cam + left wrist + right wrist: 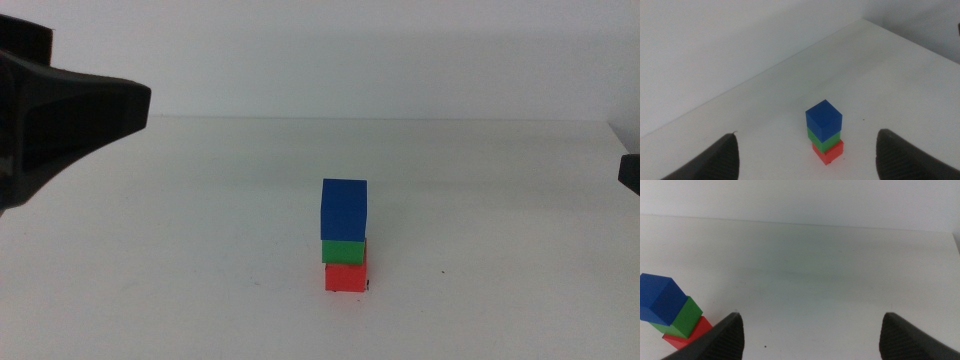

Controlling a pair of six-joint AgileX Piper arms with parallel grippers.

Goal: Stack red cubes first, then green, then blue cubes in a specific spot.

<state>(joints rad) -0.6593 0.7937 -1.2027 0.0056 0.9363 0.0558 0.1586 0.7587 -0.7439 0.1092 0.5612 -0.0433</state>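
Standing three high near the middle of the white tabletop (200, 200), the small matte bright-red cube (346, 276) sits at the bottom, the matching plain green cube (344, 250) on it and the dark-blue cube (344, 209) on top, so the order asked for looks complete. A tiny black pen mark (368, 287) peeks out at the red cube's foot, which suggests the pile was built on its marked spot; the rest of that marking is hidden under the cube. The column's long axis runs straight up, though the blue cube sits turned slightly and overhangs the green one a little. The left gripper (807, 167) hangs back and above, jaws spread wide and empty, framing the stack from a distance. The right gripper (810, 342) waits at the right side, also wide and empty, near the stack but not touching it.
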